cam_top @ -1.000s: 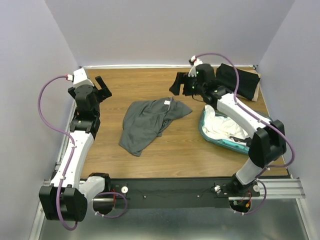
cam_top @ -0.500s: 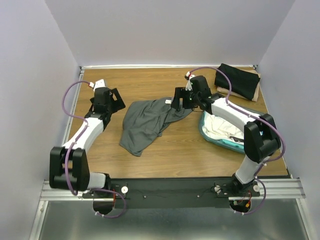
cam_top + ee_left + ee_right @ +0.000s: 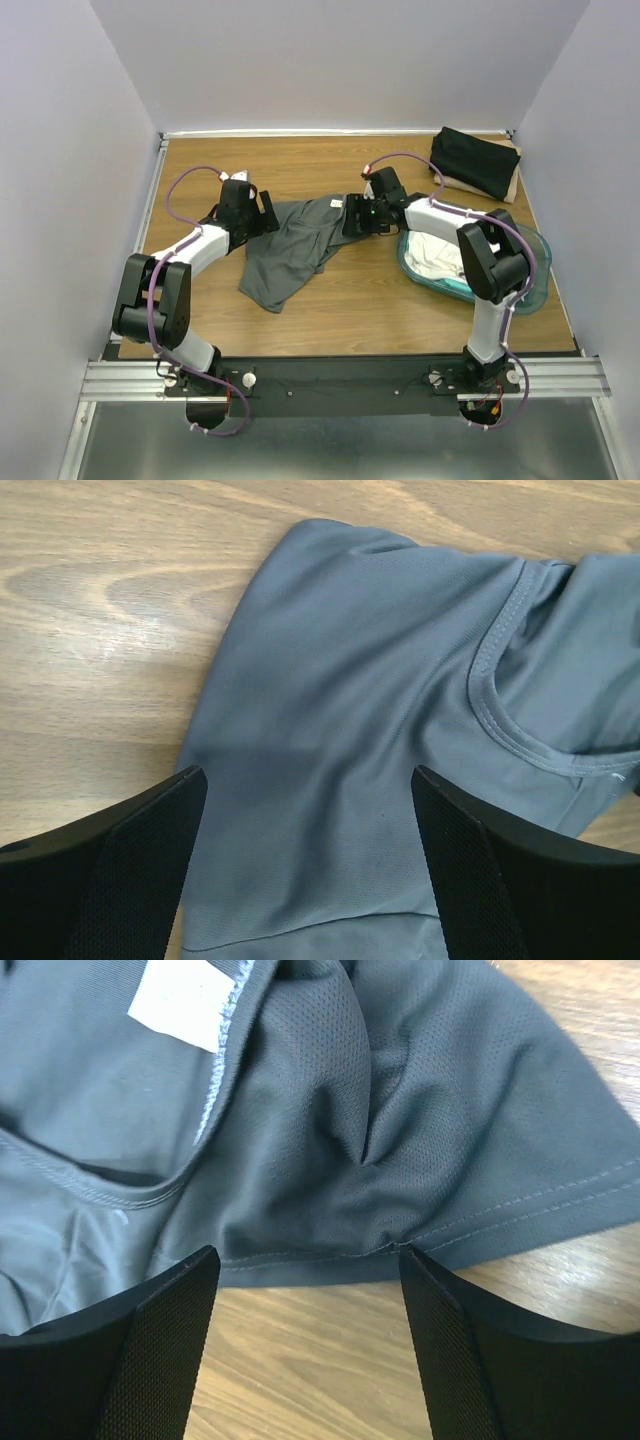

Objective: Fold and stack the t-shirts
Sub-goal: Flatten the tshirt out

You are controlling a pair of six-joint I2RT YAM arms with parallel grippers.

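L gripper (image 3: 307,775), R gripper (image 3: 307,1252) wide open over grey t-shirt (image 3: 295,245).

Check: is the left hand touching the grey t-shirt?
Cannot tell: left wrist view shows the left hand open over the grey t-shirt, but no plain contact or gap.

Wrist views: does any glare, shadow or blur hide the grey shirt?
Left wrist: mild sheen on the table, a soft shadow across the shirt near the fingers, collar stitching sharp. Right wrist: weave and hem crisp, white label bright with no text legible. Top external: even light, no glare.
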